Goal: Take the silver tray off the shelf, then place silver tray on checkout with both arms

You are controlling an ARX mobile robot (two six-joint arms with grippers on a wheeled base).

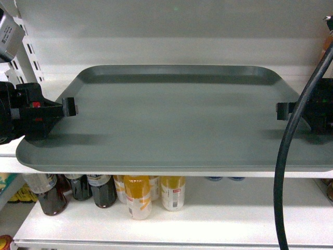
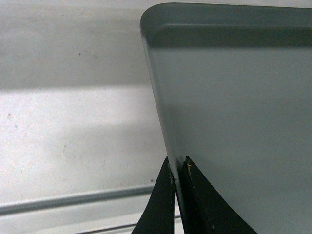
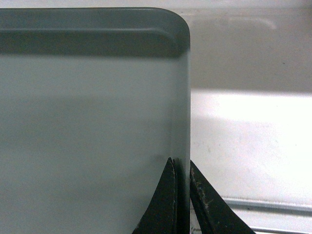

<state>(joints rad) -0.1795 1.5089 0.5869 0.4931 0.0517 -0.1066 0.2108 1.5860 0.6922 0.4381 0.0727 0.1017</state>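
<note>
Silver tray (image 1: 177,120) on shelf (image 1: 57,83), long axis 9-to-3, front edge overhanging. Left gripper (image 1: 70,107) pinches 9 o'clock rim, right gripper (image 1: 283,110) pinches 3 o'clock rim. Back wall close at 12.

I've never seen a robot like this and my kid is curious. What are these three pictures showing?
A two-armed robot on wheels is at a store shelf. The wide picture comes from a camera on its head; the two close-ups come from cameras on its wrists. The big grey thing is a silver tray, and nothing lies on it. The left gripper pinches the tray's left rim; the right gripper pinches the right rim. Each close-up shows two black fingers shut on that rim. Drink bottles stand on the board below.
</note>
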